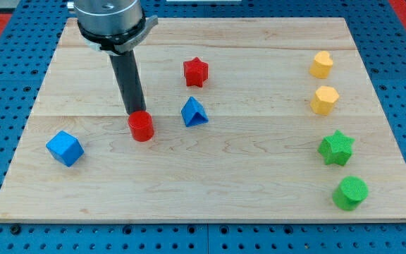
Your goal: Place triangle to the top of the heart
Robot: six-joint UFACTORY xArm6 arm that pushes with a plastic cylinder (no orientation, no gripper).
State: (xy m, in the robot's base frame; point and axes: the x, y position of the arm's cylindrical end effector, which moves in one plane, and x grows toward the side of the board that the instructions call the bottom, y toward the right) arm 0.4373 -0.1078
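Observation:
A blue triangle block (194, 113) lies left of the board's middle. A yellow heart block (321, 64) sits at the view's upper right. My tip (134, 113) ends just behind a red cylinder (141, 126), touching or nearly touching its top-left edge. The tip is to the left of the blue triangle, about a block's width away, and far left of the yellow heart.
A red star (196, 72) sits above the triangle. A blue cube (65, 148) lies at the lower left. A yellow hexagon (323, 100), a green star (337, 148) and a green cylinder (349, 192) line the right side of the wooden board (210, 190).

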